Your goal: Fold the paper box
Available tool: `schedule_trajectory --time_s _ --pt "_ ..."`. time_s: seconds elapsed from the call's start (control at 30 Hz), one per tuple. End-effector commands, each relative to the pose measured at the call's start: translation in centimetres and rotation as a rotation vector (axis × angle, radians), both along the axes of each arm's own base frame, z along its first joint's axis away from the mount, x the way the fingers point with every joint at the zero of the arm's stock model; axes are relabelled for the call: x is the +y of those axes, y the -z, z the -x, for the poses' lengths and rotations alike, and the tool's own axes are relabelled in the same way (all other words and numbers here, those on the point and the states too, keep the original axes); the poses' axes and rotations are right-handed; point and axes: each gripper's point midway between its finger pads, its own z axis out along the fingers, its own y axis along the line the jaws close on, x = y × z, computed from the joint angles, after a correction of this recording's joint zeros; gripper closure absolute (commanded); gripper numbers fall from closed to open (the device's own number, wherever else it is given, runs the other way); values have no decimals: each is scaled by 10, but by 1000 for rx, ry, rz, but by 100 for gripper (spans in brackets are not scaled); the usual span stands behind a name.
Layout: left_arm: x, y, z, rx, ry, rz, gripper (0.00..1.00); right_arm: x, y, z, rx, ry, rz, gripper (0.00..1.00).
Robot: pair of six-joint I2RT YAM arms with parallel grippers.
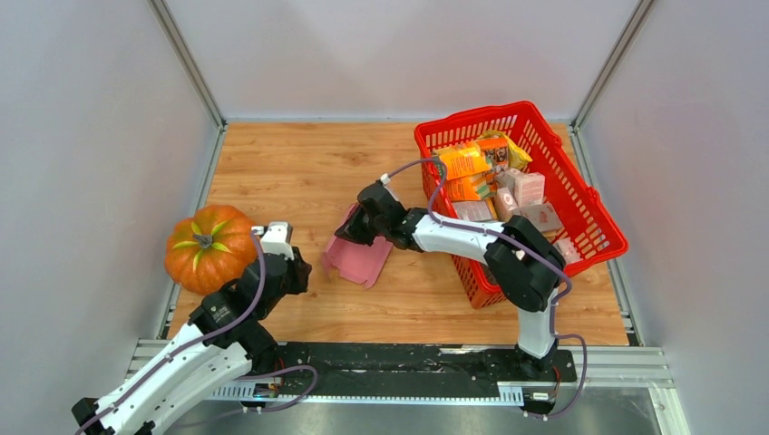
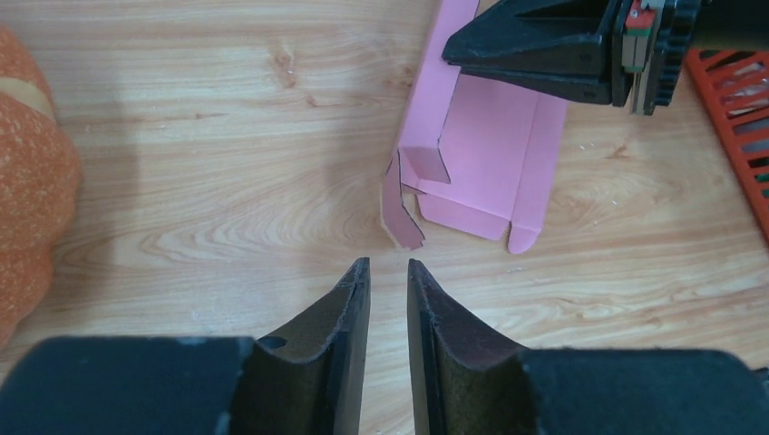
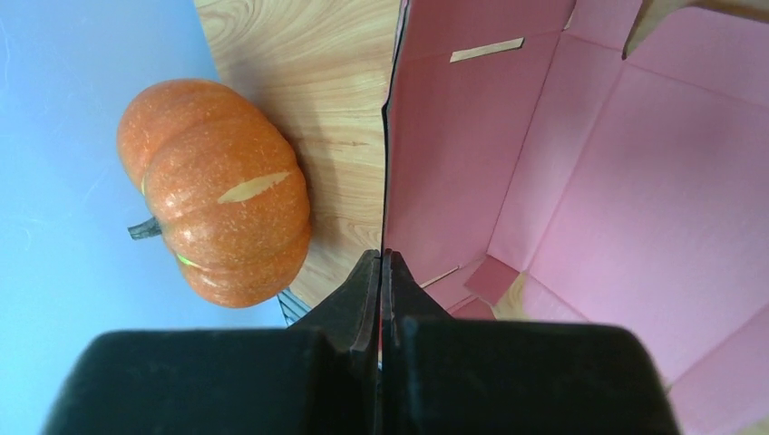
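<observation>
Two arms reach over the wooden table [image 1: 290, 163] toward the paper box [image 1: 358, 258], which sits near the middle of the table, between the orange pumpkin [image 1: 210, 247] at the left edge and the red basket [image 1: 580, 177] of groceries [image 1: 481, 163] on the right. It is a plain pink die-cut sheet, partly raised: most of it lies flat on the wood, while its long left panel stands up

The right gripper [image 1: 346, 236] comes in from the basket side and is clamped on that raised panel at the far end of the box. In the right wrist view its fingers [image 3: 367, 281] are pressed together with the thin edge of the pink card [image 3: 589, 181] between them, and the pumpkin [image 3: 218, 190] shows beyond on the left

The left gripper [image 1: 304, 270] hangs just left of the box and beside the pumpkin. In its own wrist view the left gripper [image 2: 388, 265] has its jaws apart by a narrow gap with nothing between them, the tips just short of the small flaps at the near left corner of the box [image 2: 481, 154] and not touching it. That same view shows the right gripper [image 2: 446, 56] on the far end of the sheet, the pumpkin [image 2: 27, 208] at the left edge and a corner of the basket [image 2: 739, 118] at the right
</observation>
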Motion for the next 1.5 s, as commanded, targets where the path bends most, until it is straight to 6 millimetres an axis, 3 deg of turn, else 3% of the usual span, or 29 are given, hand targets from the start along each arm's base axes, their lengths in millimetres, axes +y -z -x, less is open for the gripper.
schedule_trajectory --time_s 0.0,0.13,0.17,0.23,0.3,0.4,0.57,0.8,1.0,1.27,1.47 --pt "1 -6 -14 -69 -37 -2 69 12 -17 -9 -159 -50 -113 100" --pt "-10 8 -17 -71 28 -25 64 12 -13 -10 -155 -62 -126 100" --pt "-16 20 -16 -47 69 -43 64 11 -11 -10 -148 -59 -126 100" --pt "-28 20 -20 -64 104 -21 71 11 -12 -11 -141 -53 -140 100" --pt "-33 28 -23 -44 119 -37 71 9 -11 -10 -125 -43 -146 100" --pt "-31 39 -23 4 114 -81 71 7 -14 -11 -122 -34 -157 100" --pt "-31 55 -27 2 88 -72 62 4 -10 -10 -83 -6 -164 100" --pt "-40 46 -45 -97 72 -34 54 3 2 -10 -58 1 -148 100" --pt "-48 38 -50 -160 78 36 57 -2 12 -8 -69 -6 -114 100" --pt "-36 43 -57 -167 0 1 55 -2 19 -3 -44 3 -122 100" --pt "-35 44 -64 -184 -30 0 64 -4 24 0 -57 6 -103 100"
